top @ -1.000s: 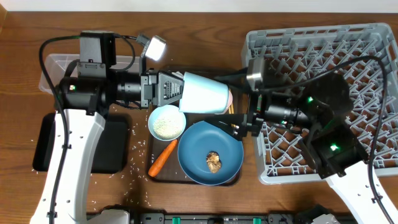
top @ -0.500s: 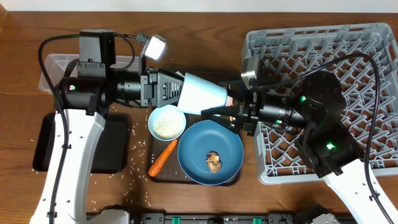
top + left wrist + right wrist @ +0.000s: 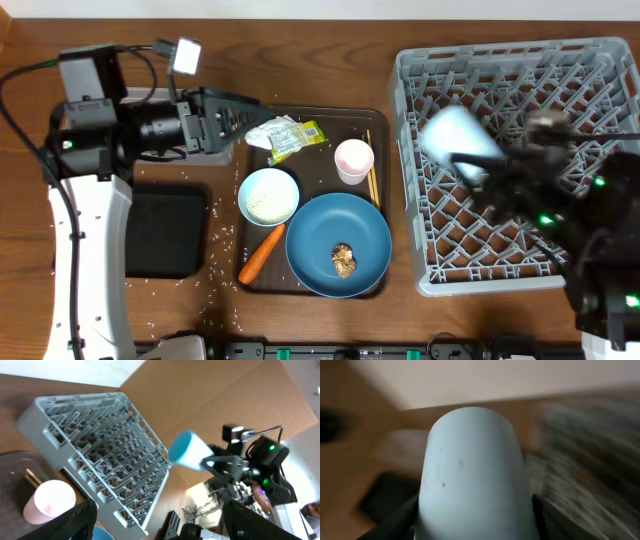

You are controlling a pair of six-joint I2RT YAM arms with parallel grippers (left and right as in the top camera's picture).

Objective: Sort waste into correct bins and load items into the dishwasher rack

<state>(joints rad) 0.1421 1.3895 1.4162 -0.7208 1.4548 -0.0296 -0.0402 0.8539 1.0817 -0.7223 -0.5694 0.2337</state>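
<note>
- One light-blue cup [image 3: 458, 138] hangs in the air over the left part of the dishwasher rack [image 3: 560, 70]. It looks blurry from above.
- The right jaws grasp this cup by its sides. In the right wrist view the cup is pale, smooth and round, with a few tiny dark specks on it.
- In the left wrist view the cup is tipped on its side, and one round end points at the grey rack.
- The left jaws are spread wide apart with nothing in them. They hang over the top left corner of the brown tray [image 3: 330, 115], just beside the yellow-green snack wrapper [image 3: 292, 135].
- The pale-pink cup [image 3: 353, 160] stands upright on the brown tray, just beside the chopsticks [image 3: 372, 172].
- The small white bowl [image 3: 268, 195] has white rice in it.
- The large dark-blue dish [image 3: 338, 235] holds a small brown food lump [image 3: 345, 260].
- The orange carrot [image 3: 260, 255] lies just beside the dish's left edge.
- Loose rice grains [image 3: 218, 238] lie on the worktop [image 3: 320, 40], between the black tray [image 3: 165, 235] and the brown tray.
</note>
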